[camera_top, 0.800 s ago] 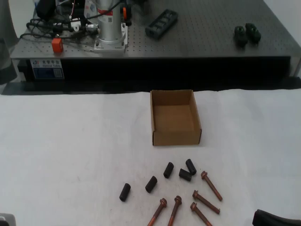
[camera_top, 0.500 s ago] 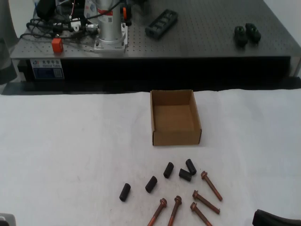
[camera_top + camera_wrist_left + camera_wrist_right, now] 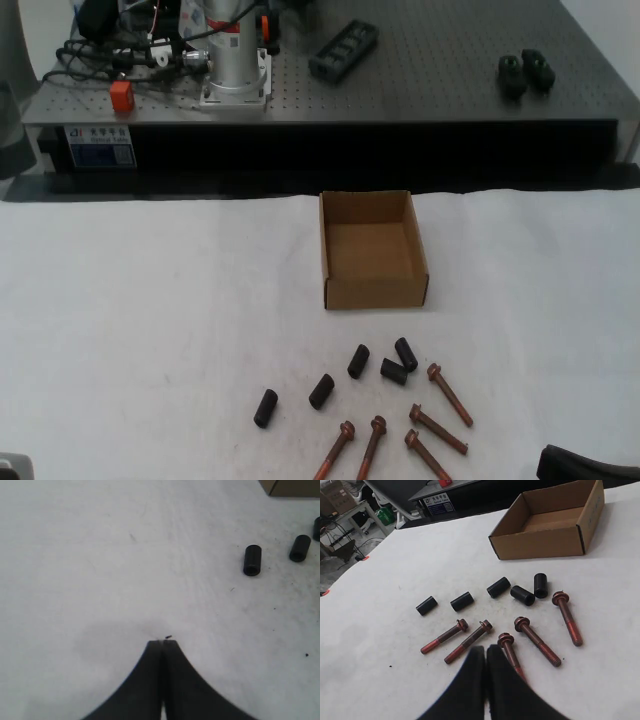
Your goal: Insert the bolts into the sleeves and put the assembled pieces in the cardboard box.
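Reddish bolts (image 3: 538,642) and black sleeves (image 3: 498,587) loose near the cardboard box (image 3: 537,544)

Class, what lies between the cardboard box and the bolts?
Five loose black sleeves lie there, shown in the high and right wrist views.

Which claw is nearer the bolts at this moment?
Right. The right claw is short of the bolts, off to their right; the left claw is over bare cloth, with sleeves off to its side.
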